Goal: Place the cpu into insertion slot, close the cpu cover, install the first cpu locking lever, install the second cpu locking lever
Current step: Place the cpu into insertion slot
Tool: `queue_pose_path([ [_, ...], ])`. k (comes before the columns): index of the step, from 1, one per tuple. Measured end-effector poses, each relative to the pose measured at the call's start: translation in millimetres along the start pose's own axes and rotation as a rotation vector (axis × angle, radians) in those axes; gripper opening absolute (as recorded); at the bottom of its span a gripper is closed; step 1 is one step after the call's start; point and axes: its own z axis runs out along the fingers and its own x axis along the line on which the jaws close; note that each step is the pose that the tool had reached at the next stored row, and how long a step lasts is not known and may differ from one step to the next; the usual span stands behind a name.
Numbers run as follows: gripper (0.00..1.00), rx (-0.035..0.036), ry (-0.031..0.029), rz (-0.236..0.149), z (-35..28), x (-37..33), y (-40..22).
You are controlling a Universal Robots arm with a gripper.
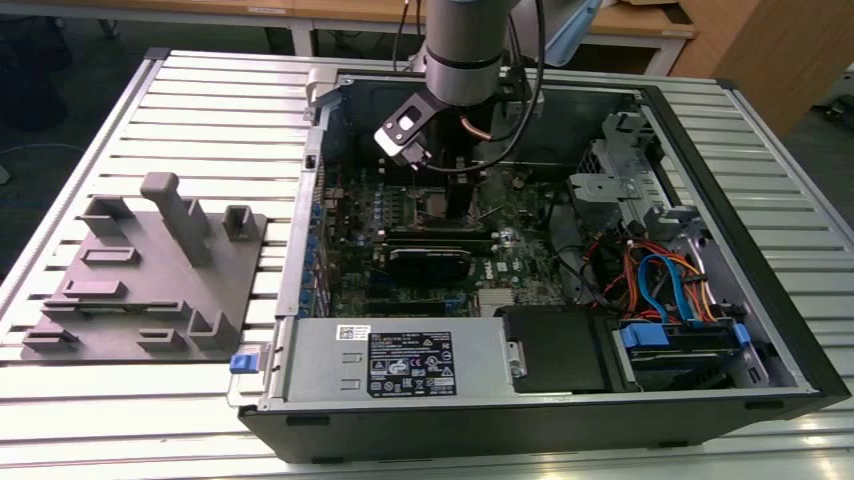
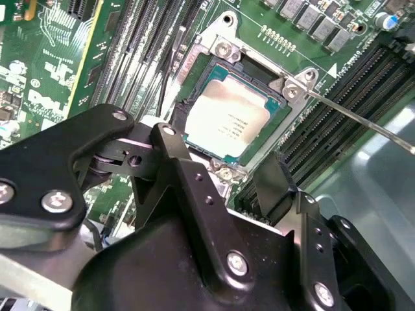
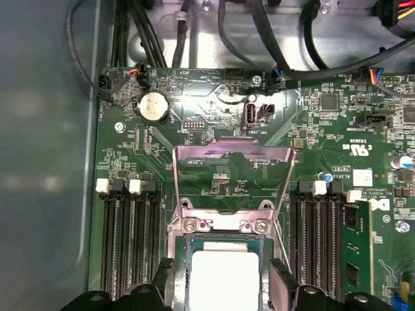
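The gripper (image 3: 220, 276) is positioned directly above the insertion slot (image 2: 254, 65), its jaws spread wide with one of the fingers (image 3: 280, 277) on each side of the socket and nothing gripped between them. The cpu (image 2: 230, 120) lies flat inside the insertion slot, silver-grey top facing up, apart from both fingers. The cpu cover (image 3: 230, 154) stands raised on its hinge at the far edge of the socket, not closed over the chip. A thin metal lever rod (image 2: 363, 120) extends from one socket corner over the adjacent memory slots (image 3: 318, 240). Beyond the cover, a coin cell battery (image 3: 154, 105) sits on the green board. In the exterior view, the arm (image 1: 467, 50) reaches down into the open computer case (image 1: 561, 420), with a grey fixture tray (image 1: 147, 280) on the slatted table (image 1: 200, 100) at the exterior view's left.
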Motion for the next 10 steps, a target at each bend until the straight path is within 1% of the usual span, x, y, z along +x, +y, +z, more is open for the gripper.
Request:
queue_pose_path([
  [4,0.67,0.0012,0.0000,0.000,-6.6,0.0,0.5],
  [6,0.66,0.0019,0.0000,0.000,-8.1,0.1,0.5],
  [9,0.48,0.0025,0.0002,0.000,-9.1,0.1,0.6],
  [10,0.48,0.0025,0.0003,0.000,-9.1,0.1,0.6],
])
